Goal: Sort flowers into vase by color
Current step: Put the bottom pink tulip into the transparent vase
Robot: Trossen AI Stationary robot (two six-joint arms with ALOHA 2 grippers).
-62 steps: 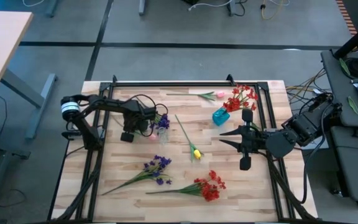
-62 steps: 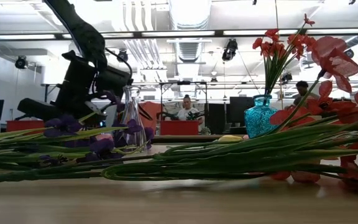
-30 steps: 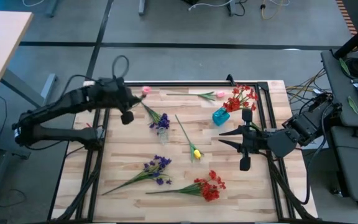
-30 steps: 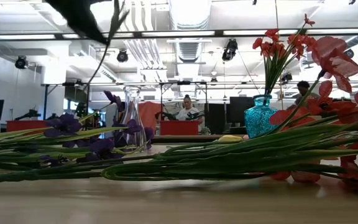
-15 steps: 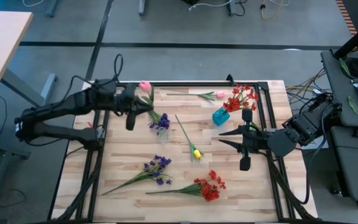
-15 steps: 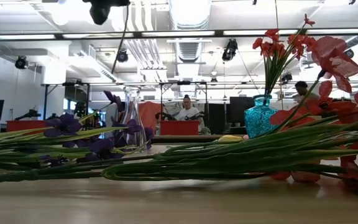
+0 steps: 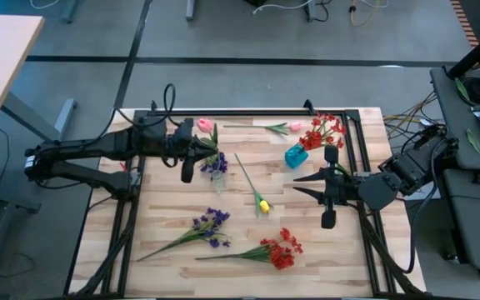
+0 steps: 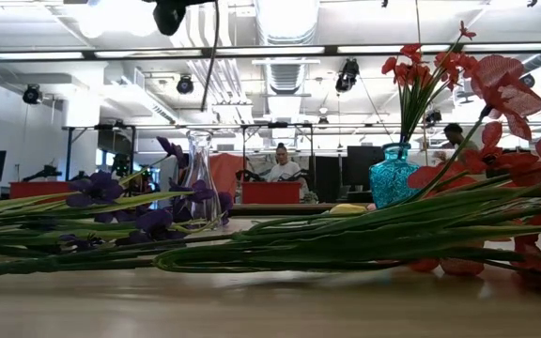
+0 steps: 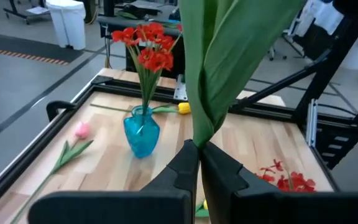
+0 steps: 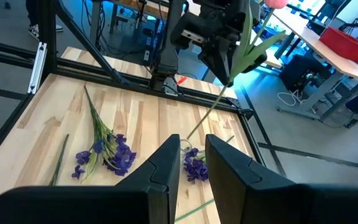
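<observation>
Above the clear vase, the left claw is clamped on a pink tulip, stem hanging toward the vase mouth (no readable writing anywhere). Beside the blue vase of red sprays, the right claw waits, fingers spread.

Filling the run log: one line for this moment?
left gripper: shut on pink tulip, above clear vase | right gripper: open, idle | blue vase: red flowers

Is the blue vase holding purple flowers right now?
No, the blue vase holds a bunch of red flowers, while purple flowers lie on the table.
</observation>
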